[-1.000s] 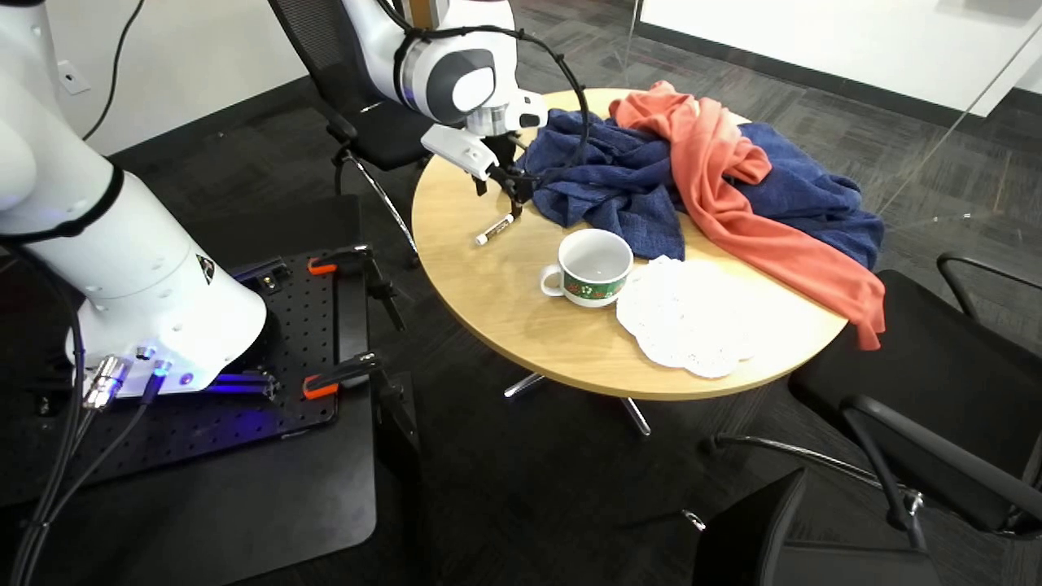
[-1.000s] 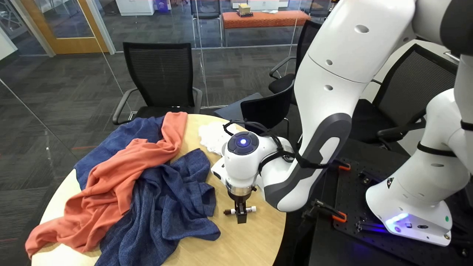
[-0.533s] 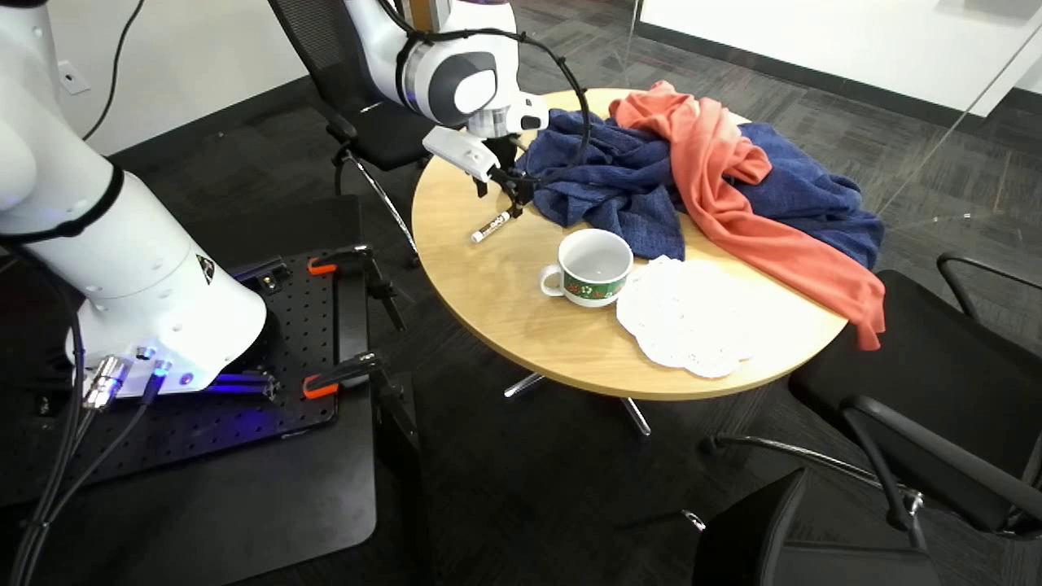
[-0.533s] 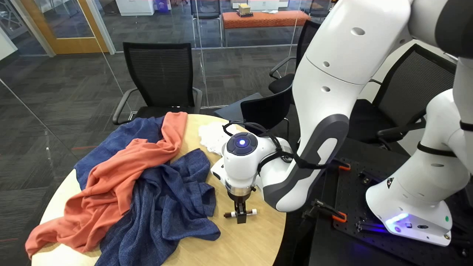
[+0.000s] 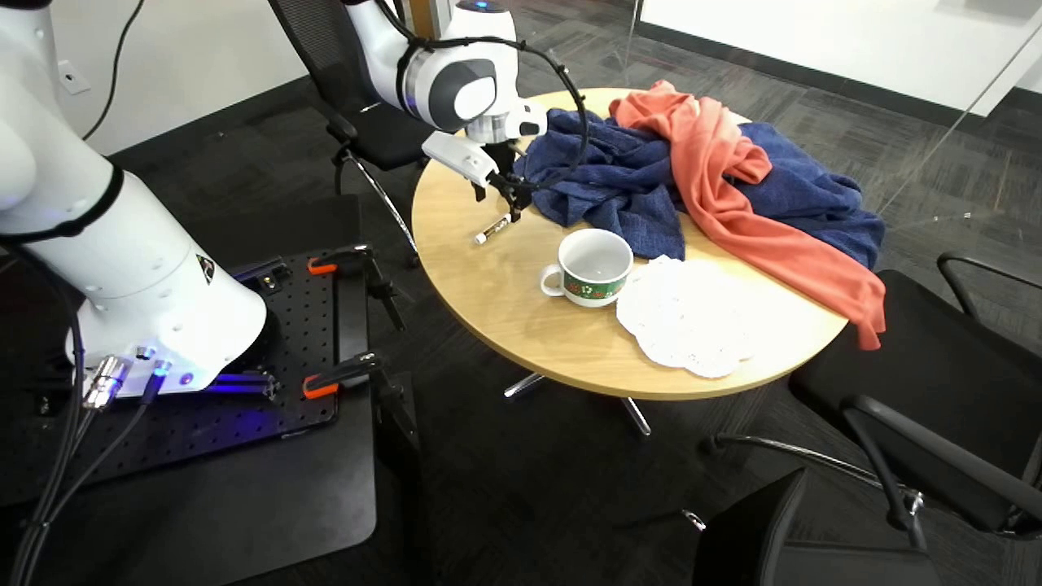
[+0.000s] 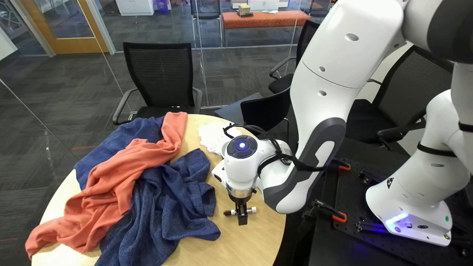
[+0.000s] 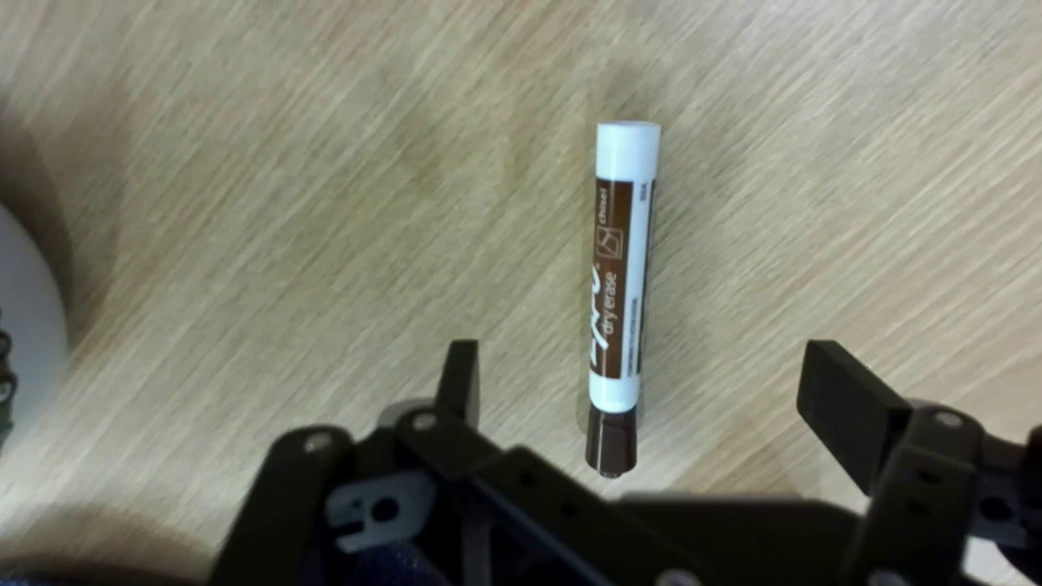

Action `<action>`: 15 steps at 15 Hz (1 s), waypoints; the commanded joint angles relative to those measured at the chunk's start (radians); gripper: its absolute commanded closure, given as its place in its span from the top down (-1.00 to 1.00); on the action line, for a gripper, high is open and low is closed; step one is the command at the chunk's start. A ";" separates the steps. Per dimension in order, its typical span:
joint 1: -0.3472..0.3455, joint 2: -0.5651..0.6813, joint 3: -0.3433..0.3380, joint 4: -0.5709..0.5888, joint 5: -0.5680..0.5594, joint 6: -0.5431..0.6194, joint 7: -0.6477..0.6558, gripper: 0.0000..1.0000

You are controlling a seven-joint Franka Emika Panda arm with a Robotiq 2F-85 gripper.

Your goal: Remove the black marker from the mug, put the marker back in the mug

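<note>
The marker (image 7: 617, 285), white with a brown label and dark brown cap, lies on the table in all views. My gripper (image 7: 641, 358) is open, its fingers (image 7: 462, 378) standing apart on either side of the marker's cap end without touching it. In the exterior views my gripper (image 5: 497, 205) is low over the marker (image 5: 492, 229); the finger hides part of the marker (image 6: 252, 210). The mug (image 5: 590, 268), white with a green flowered band, stands upright with its handle toward the robot base. Its edge shows in the wrist view (image 7: 28, 325); the arm hides it in an exterior view.
A crumpled navy cloth (image 5: 643, 195) with a coral cloth (image 5: 708, 163) over it lies beside the gripper. A white lacy doily (image 5: 692, 317) lies against the mug. The round table's edge (image 5: 488, 346) runs toward the robot base. Black chairs stand around.
My gripper has come down slightly over the marker and stays open. The marker has rolled a little back and forth in place. The mug and cloths have not moved.
</note>
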 commanded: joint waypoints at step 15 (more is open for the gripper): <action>-0.001 0.119 -0.012 0.099 0.001 0.040 -0.020 0.47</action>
